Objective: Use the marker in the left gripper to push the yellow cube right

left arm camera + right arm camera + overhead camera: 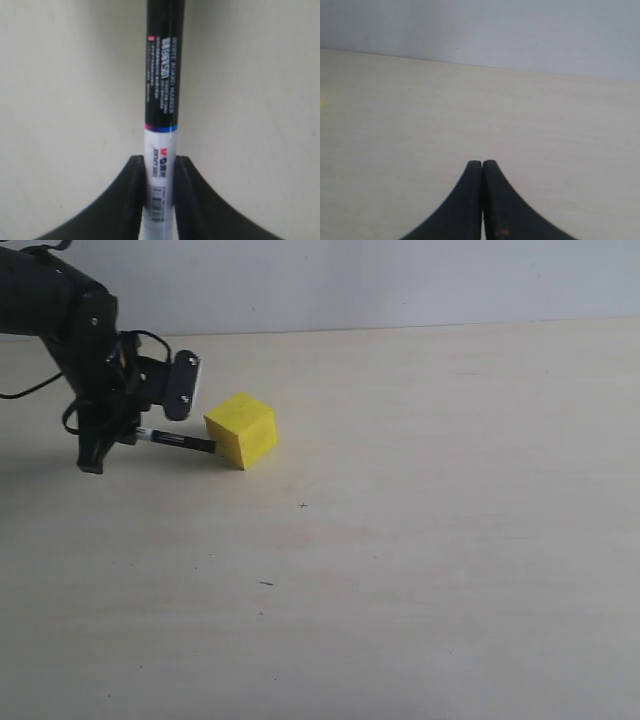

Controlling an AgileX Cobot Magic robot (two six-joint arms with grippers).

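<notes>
Across the foreground, nothing but bare table [420, 580]. Further back, toward ten o'clock from the table's middle: one yellow cube [242, 430], turned corner-forward. At the cube's nine o'clock: one marker [180, 442], nearly level, dark end apparently touching the cube's low left face. Clamped by its white barrel in the left claw [159, 164], fingers parted only by the barrel's width. Right claw [482, 164] pressed shut on nothing, absent from the exterior view. Likely trouble: pushing off-centre on that angled face, spinning the cube rather than sliding it toward three o'clock; glancing off past the near corner; twisting the marker in the grip. Counted: one cube, one marker, two claws.
</notes>
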